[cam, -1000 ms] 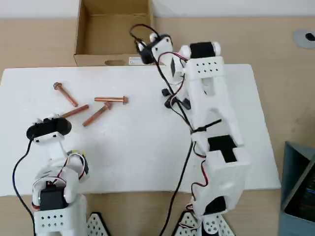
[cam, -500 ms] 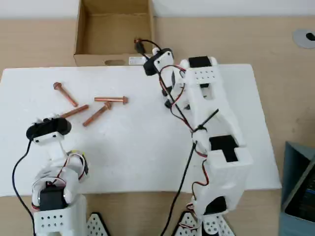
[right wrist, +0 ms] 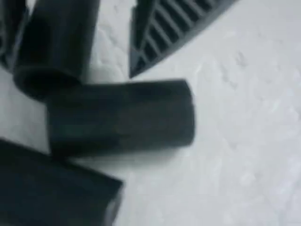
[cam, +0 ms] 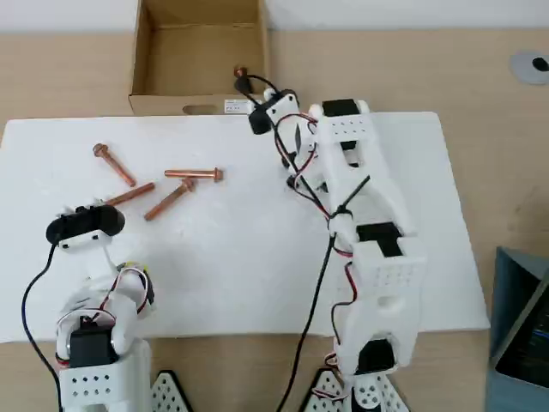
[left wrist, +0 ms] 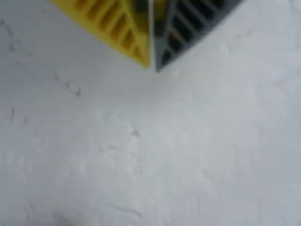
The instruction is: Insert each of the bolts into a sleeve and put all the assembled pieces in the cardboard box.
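The right arm (cam: 360, 172) has drawn back from the open brown cardboard box (cam: 141, 60). The left arm (cam: 94, 292) and the four loose copper-coloured bolts (cam: 193, 174) have stayed put.

The right gripper (right wrist: 110, 59) hangs spread just above the white foam mat (cam: 232, 257). Its grey ribbed finger (right wrist: 174, 26) is just beside a black cylindrical sleeve (right wrist: 120, 117) lying on its side. Another black sleeve (right wrist: 56, 47) lies next to that one.

At the box's right wall, a copper bolt head (cam: 240, 73) tops a dark piece; whether it sits inside or on the rim I cannot tell.

The loose bolts lie on the mat near the left arm. The left gripper (left wrist: 151, 65) is pressed together on nothing.
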Action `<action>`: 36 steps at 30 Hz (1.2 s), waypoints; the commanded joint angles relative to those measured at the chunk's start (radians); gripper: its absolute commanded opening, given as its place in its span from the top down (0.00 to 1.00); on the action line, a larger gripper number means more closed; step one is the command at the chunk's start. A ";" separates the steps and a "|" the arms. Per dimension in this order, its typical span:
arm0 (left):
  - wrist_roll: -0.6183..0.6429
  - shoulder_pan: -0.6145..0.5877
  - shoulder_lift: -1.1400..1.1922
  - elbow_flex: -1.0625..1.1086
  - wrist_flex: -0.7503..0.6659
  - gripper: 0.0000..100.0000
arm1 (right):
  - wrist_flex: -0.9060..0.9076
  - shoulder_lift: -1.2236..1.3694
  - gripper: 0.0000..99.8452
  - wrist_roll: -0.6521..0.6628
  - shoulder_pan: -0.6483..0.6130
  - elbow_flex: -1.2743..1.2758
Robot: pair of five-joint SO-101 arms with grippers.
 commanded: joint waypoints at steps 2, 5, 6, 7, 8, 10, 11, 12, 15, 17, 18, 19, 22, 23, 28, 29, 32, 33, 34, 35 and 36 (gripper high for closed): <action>-0.002 -0.006 -0.007 -0.006 0.003 1.00 | -0.006 0.024 0.86 0.000 0.019 -0.045; -0.002 -0.006 -0.007 -0.006 0.003 1.00 | -0.012 0.059 0.92 0.000 0.028 -0.050; -0.002 -0.006 -0.007 -0.006 0.003 1.00 | -0.012 0.070 0.93 0.003 0.031 -0.050; -0.002 -0.006 -0.007 -0.006 0.003 1.00 | -0.012 0.079 0.94 0.005 0.033 -0.050; -0.002 -0.006 -0.007 -0.006 0.003 1.00 | -0.012 0.087 0.95 0.006 0.033 -0.050; -0.002 -0.006 -0.007 -0.006 0.003 1.00 | -0.012 0.090 0.97 0.006 0.033 -0.050; -0.002 -0.006 -0.007 -0.006 0.003 1.00 | -0.011 0.090 0.98 0.006 0.033 -0.050; -0.002 -0.006 -0.007 -0.006 0.003 1.00 | -0.011 0.090 0.99 0.006 0.031 -0.050; -0.002 -0.006 -0.007 -0.006 0.003 1.00 | -0.008 0.090 0.99 0.006 0.030 -0.050; -0.002 -0.006 -0.007 -0.006 0.003 1.00 | -0.002 0.090 0.99 0.002 0.028 -0.061; -0.002 -0.006 -0.007 -0.006 0.003 1.00 | 0.009 0.088 0.99 0.002 0.030 -0.071; -0.002 -0.006 -0.007 -0.006 0.003 1.00 | 0.025 0.085 0.99 0.002 0.030 -0.088; -0.002 -0.006 -0.007 -0.006 0.003 1.00 | 0.078 0.038 0.99 0.002 0.027 -0.151; -0.002 -0.006 -0.007 -0.006 0.003 1.00 | 0.091 0.018 0.99 0.000 0.025 -0.173; -0.002 -0.006 -0.007 -0.006 0.003 1.00 | 0.196 -0.088 0.99 -0.008 0.025 -0.291; -0.002 -0.006 -0.007 -0.006 0.003 1.00 | 0.221 -0.107 0.99 -0.026 0.025 -0.317; -0.003 -0.002 -0.007 -0.006 0.003 1.00 | 0.305 -0.163 0.99 -0.071 0.027 -0.397; -0.003 -0.002 -0.007 -0.006 0.003 1.00 | 0.330 -0.183 0.99 -0.080 0.027 -0.420; -0.005 0.000 -0.007 -0.006 0.003 1.00 | 0.356 -0.202 0.99 -0.087 0.025 -0.441; -0.005 0.000 -0.007 -0.006 0.003 1.00 | 0.379 -0.223 0.99 -0.095 0.025 -0.461; -0.006 0.000 -0.007 -0.006 0.003 1.00 | 0.402 -0.242 0.99 -0.103 0.025 -0.479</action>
